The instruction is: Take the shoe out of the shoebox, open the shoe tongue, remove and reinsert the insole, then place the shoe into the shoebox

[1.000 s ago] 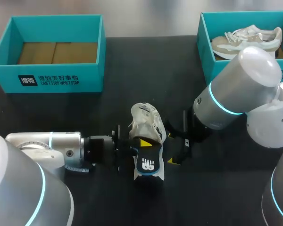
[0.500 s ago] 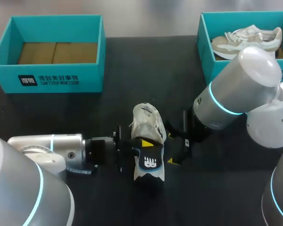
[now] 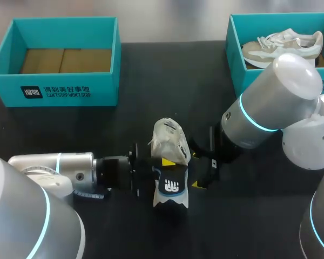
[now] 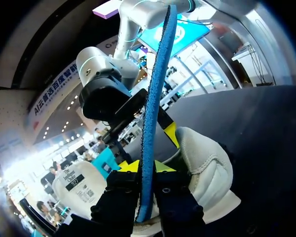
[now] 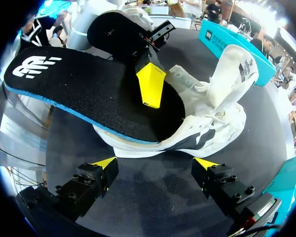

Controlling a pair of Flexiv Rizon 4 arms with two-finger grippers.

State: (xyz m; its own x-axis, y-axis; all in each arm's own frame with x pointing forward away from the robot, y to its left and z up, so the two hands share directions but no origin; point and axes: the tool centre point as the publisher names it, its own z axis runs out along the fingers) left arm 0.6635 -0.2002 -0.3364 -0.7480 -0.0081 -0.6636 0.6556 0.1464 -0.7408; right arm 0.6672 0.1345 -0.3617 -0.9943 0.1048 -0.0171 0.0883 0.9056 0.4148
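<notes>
Black-topped, blue-edged insole (image 3: 170,184) is sticking halfway out of the white shoe (image 3: 167,135), which is lying in the middle of the dark table (image 3: 86,135). The left gripper (image 4: 146,168) has its jaws loosely on both sides of the insole. The right gripper (image 5: 155,164) is hanging just right of the shoe, jaws spread, gripping nothing.

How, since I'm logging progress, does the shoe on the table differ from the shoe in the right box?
The shoe on the table lies out on the tabletop; the shoe in the box rests inside the right shoebox. The table shoe is white, its insole sticking out, loosely between the left tool's jaws; the boxed shoe is beige-and-white, laced, untouched. Both are sneakers.
</notes>
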